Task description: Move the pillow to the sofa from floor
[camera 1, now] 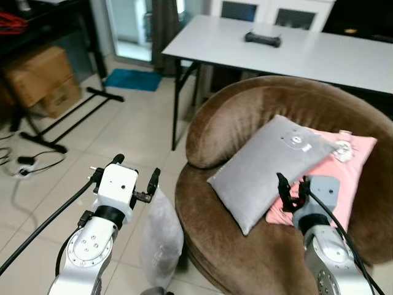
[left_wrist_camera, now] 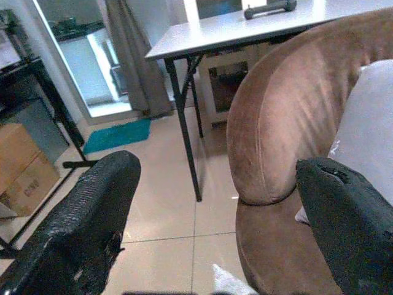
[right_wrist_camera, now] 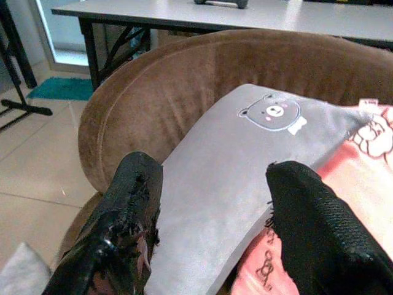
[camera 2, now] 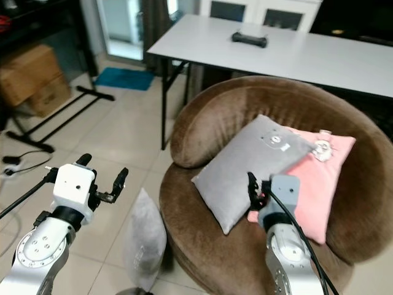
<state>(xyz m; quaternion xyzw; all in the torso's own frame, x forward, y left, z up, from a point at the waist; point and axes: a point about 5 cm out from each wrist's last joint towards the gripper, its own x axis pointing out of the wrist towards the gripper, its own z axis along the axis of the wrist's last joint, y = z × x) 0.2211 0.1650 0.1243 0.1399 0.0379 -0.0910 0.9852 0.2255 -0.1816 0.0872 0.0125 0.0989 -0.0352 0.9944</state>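
home living room: sofa (camera 1: 258, 117), table (camera 1: 319, 52)

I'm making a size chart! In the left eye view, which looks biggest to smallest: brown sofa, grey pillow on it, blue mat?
1. Brown sofa
2. Grey pillow
3. Blue mat, though it lies farther away, so its true size is unsure.

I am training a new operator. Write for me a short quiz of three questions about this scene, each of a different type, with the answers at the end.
1. True or false: the grey pillow on the floor leans against the brown sofa.
2. Multiple choice: what lies on the white table? A) a cardboard box B) a dark bar-shaped object C) a pink pillow
3. Short answer: how many pillows lie on the sofa seat, and in what colours?

Key
1. True. It stands on the tiles beside the sofa's base, under the left gripper, whose fingers are open.
2. B, the dark object.
3. Two: a grey pillow with a bear print and a pink pillow partly under it. The open right gripper is above them.
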